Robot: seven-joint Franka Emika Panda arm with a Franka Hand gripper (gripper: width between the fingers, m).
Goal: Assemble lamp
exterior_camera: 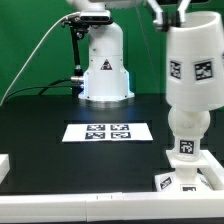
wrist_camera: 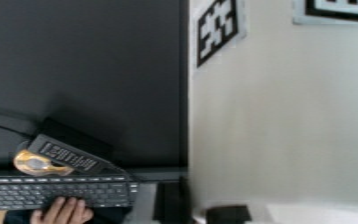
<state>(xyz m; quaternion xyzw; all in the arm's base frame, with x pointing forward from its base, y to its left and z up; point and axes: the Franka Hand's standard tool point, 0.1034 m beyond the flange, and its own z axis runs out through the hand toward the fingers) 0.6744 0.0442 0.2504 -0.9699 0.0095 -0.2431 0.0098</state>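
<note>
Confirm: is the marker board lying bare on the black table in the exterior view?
Yes, the marker board lies flat on the black table with nothing on it, apart from the lamp parts at the exterior view's right.

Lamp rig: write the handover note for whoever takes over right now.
Gripper: its fingers show at the top of the exterior view, almost closed and holding the shade.
Lamp: the base sits at the exterior view's right, near the front. The ribbed neck stands upright on it, with the shade on top.
Done: the parts look stacked.
Left: check that the shade is seated and released.
The marker board lies mid-table.
</note>
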